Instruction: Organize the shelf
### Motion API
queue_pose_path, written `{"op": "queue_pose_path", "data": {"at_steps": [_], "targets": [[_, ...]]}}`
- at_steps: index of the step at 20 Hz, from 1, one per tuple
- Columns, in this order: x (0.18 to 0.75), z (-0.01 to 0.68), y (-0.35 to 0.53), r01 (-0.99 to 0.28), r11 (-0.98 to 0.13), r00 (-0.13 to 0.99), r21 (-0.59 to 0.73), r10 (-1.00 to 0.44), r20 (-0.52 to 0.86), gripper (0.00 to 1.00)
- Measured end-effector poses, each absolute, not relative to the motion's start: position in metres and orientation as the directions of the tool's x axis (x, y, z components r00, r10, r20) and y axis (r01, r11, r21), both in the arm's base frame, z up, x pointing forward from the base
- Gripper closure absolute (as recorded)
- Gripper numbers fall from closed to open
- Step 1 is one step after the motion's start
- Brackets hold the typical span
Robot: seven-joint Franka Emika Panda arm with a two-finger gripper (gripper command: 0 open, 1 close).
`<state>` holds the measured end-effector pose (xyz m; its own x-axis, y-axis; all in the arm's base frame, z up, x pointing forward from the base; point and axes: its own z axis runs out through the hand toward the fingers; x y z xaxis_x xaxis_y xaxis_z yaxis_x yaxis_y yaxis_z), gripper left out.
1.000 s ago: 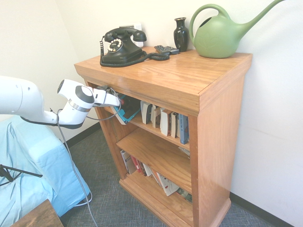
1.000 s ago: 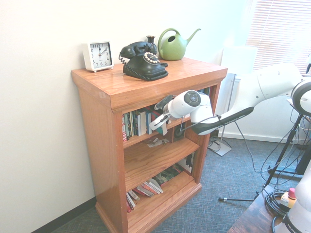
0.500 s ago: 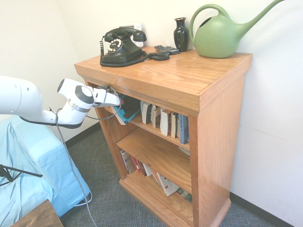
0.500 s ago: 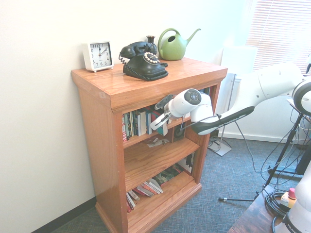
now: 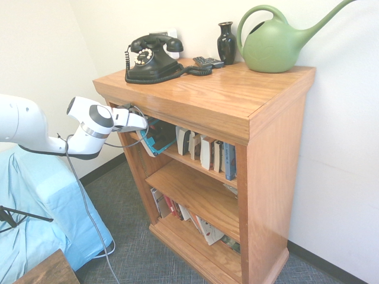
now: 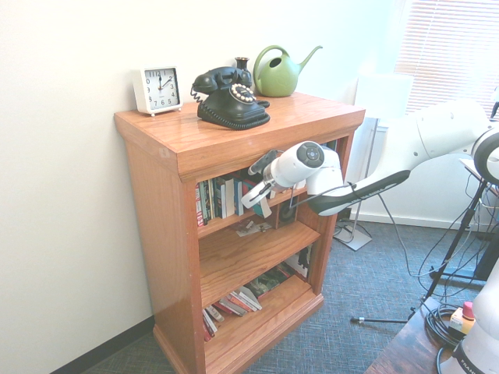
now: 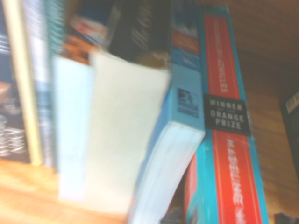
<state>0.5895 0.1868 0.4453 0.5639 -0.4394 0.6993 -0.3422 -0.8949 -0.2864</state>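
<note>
Shelf: oak-grained shelf (image 5: pixel 225 97) stands against the white wall.
Top: green watering can (image 5: pixel 273 42) at 2 o'clock of the black rotary phone (image 5: pixel 153 58); white clock (image 6: pixel 157 89) by the wall.
Book: red-and-teal spine (image 7: pixel 227 135) reads "WINNER… ORANGE PRIZE", top tier.
Fingers: gripper (image 6: pixel 255 195) at that tier; partly open, hold unclear.

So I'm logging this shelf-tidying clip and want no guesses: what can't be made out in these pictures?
- Pincer: its tips blend into the books in both exterior views, so a hold on the teal book can't be told.
- Book titles: blurred in the wrist view; only "Winner Orange Prize" on the red-and-teal spine reads.
- Bottom-tier books: too small.
- Clock: hidden behind the phone in the first exterior view.
</note>
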Motion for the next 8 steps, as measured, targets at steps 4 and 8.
{"op": "queue_pose_path", "data": {"at_steps": [4,8], "targets": [[0.555,0.445,0.19,-0.314,-0.906,0.577,-0.283,-0.419,0.701,0.0],[0.519,0.446,0.179,-0.324,-0.895,0.573,-0.306,-0.443,0.689,0.0]]}}
